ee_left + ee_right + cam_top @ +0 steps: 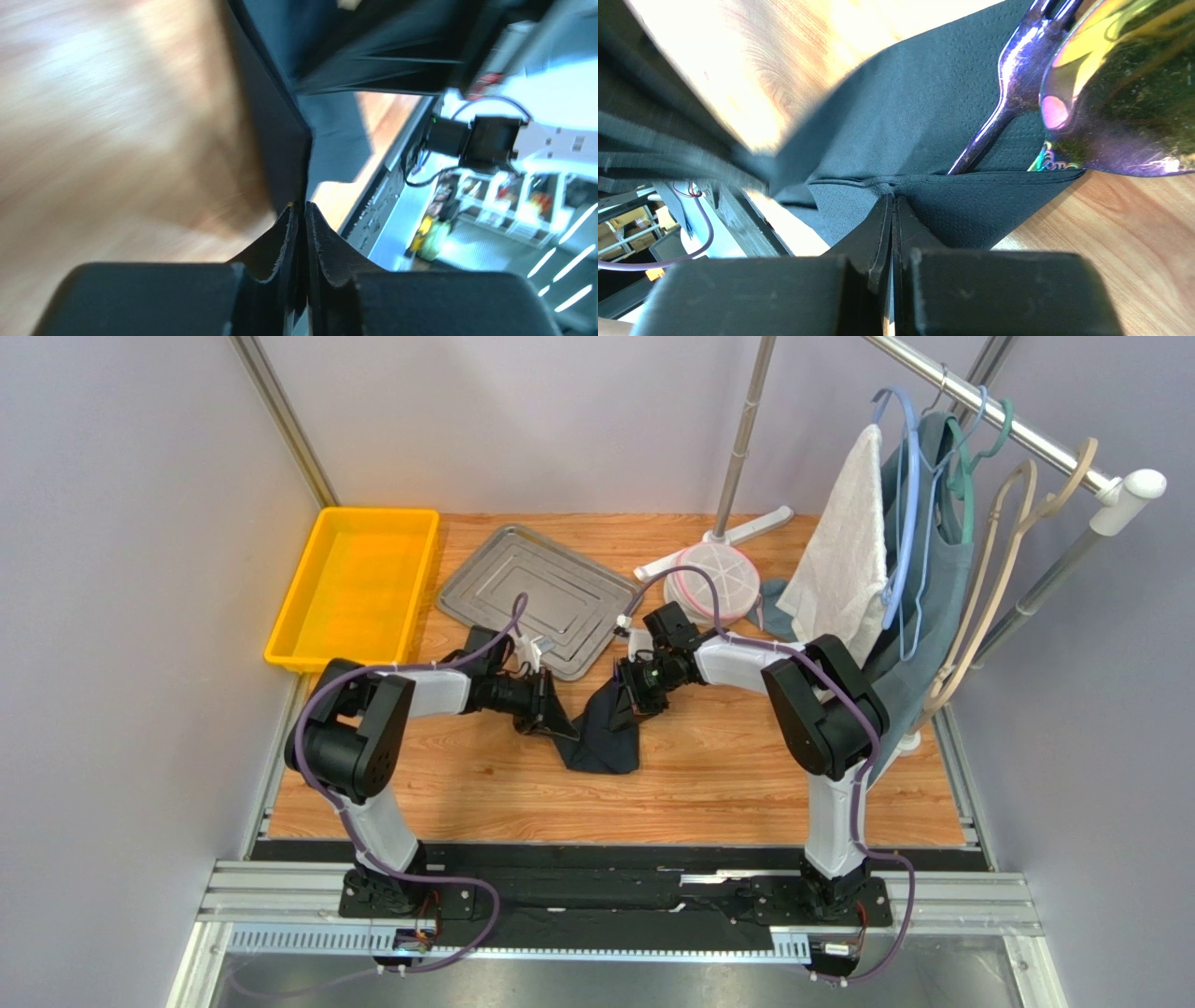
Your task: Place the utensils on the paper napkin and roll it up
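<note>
The black paper napkin (601, 731) lies on the wooden table between my two grippers, with only its left side lifted. My left gripper (544, 709) is shut on its left edge; in the left wrist view the napkin (270, 133) runs straight out of the closed jaws. My right gripper (634, 683) is shut on its right edge (927, 192). In the right wrist view the purple fork (1004, 98) and the gold-bowled spoon (1123, 91) lie on the napkin's fold, just past my fingertips. The utensils are hidden in the top view.
A grey metal tray (540, 595) lies just behind the grippers. A yellow bin (358, 585) stands at the back left. A stand base (716, 567) and a rack with a white towel (842, 546) and hangers are at the back right.
</note>
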### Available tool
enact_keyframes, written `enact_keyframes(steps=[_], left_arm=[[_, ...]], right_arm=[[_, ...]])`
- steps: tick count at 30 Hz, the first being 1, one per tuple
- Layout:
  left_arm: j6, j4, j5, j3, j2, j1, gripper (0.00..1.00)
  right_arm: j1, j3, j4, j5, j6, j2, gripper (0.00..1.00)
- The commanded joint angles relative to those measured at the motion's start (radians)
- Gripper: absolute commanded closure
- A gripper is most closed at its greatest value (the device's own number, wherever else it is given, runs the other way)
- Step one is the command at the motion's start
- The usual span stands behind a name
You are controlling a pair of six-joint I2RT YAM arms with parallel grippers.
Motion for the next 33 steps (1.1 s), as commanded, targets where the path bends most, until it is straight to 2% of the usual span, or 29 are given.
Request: enact_keyframes(steps=[1, 9, 12, 19, 27, 33], left_arm=[[-0.024, 0.049, -0.009, 0.061, -0.026, -0.087, 0.87], [-0.135, 0.17, -0.067, 0.111, 0.098, -0.17, 0.87], [-0.113, 0.121, -0.12, 0.154, 0.167, -0.179, 0.87], [0.096, -0.205, -0.287, 0.269, 0.243, -0.178, 0.9], [0.25, -0.357, -0.354, 0.357, 0.246, -0.156, 0.92], [0.256, -0.379, -0.339, 0.38, 0.261, -0.156, 0.95]], right_arm=[[0.01, -0.049, -0.066, 0.144, -0.022, 0.068, 1.0], [0.01, -0.049, -0.067, 0.151, -0.006, 0.066, 1.0], [0.01, -0.054, -0.073, 0.167, -0.001, 0.06, 1.0], [0.005, -0.101, -0.092, 0.183, -0.004, -0.007, 1.0], [-0.021, -0.1, -0.103, 0.111, 0.013, -0.081, 1.0], [-0.067, -0.069, -0.103, 0.057, 0.039, -0.148, 0.9]])
